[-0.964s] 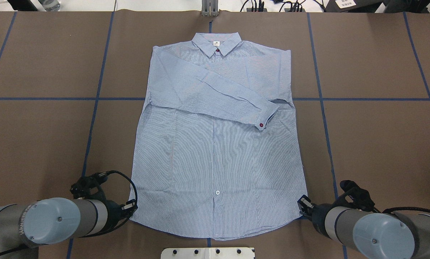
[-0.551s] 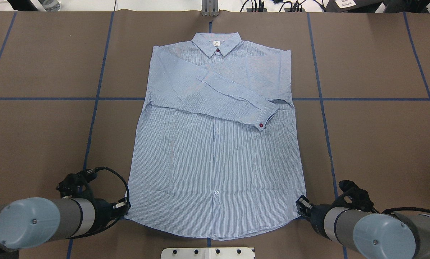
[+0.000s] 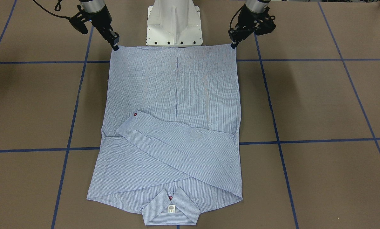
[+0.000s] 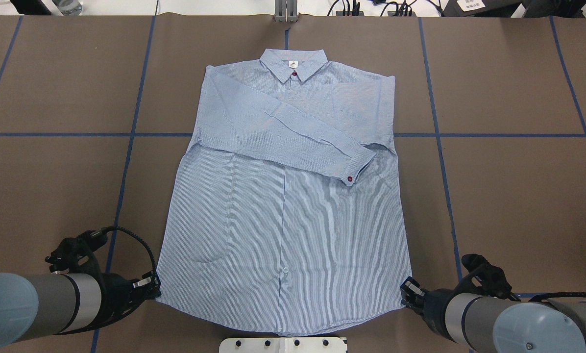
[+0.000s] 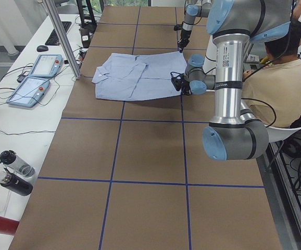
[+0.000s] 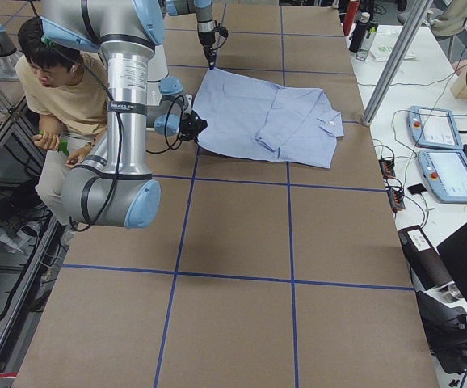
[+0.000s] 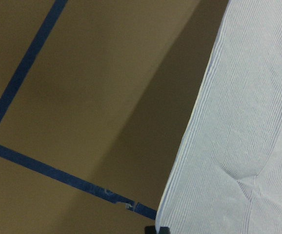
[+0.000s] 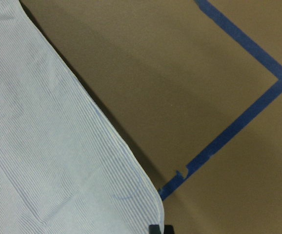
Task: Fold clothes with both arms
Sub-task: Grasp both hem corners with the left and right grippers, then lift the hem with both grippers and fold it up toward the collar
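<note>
The striped light blue shirt (image 4: 283, 215) lies with its hem lifted off the table, collar (image 4: 293, 63) at the far side, and one sleeve is folded across the chest with its red-buttoned cuff (image 4: 350, 177) on top. My left gripper (image 4: 151, 288) is shut on the left hem corner. My right gripper (image 4: 406, 290) is shut on the right hem corner. In the front-facing view the shirt (image 3: 174, 95) hangs taut between the left gripper (image 3: 233, 44) and the right gripper (image 3: 115, 47). Both wrist views show the shirt edge (image 7: 248, 97) (image 8: 43, 146) casting a shadow on the table.
The white pedestal base (image 4: 283, 344) stands just behind the hem. Blue tape lines (image 4: 126, 147) cross the brown table. A seated person (image 5: 275, 73) is behind the robot. Teach pendants (image 5: 36, 78) and bottles (image 5: 15, 172) lie on the side bench.
My left gripper has moved up with its hem corner. The hem has stretched wider, and the whole shirt has slid slightly toward the robot. The right gripper has shifted only a little.
</note>
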